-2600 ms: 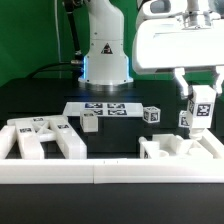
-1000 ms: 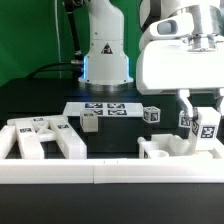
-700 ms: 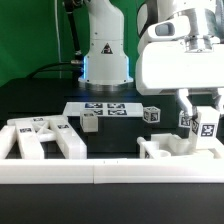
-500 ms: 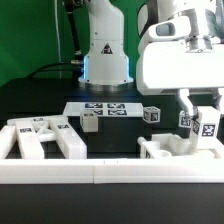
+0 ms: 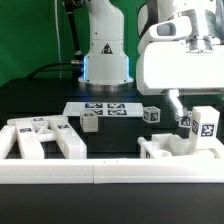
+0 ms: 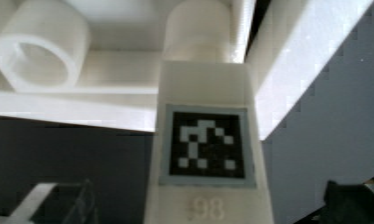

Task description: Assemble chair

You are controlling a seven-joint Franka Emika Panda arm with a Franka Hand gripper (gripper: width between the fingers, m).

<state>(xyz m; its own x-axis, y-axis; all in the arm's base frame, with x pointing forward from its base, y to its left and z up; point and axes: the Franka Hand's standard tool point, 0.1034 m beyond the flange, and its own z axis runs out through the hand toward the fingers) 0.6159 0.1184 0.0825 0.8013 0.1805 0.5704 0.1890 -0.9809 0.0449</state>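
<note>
Slab parts (image 5: 45, 135) at table's (image 5: 30, 100) front-left corner, lower edges behind front rail (image 5: 100, 172), square post (image 5: 203, 126) near front-right edge, upright, long axis vertical, tag facing camera, foot hidden behind white part (image 5: 168, 149), gripper (image 6: 202, 203) jaws wide apart astride post, not touching, one finger out of frame at the exterior view's right.

Digits 98 below tag (image 6: 207, 146) on post (image 6: 205, 85)
</note>
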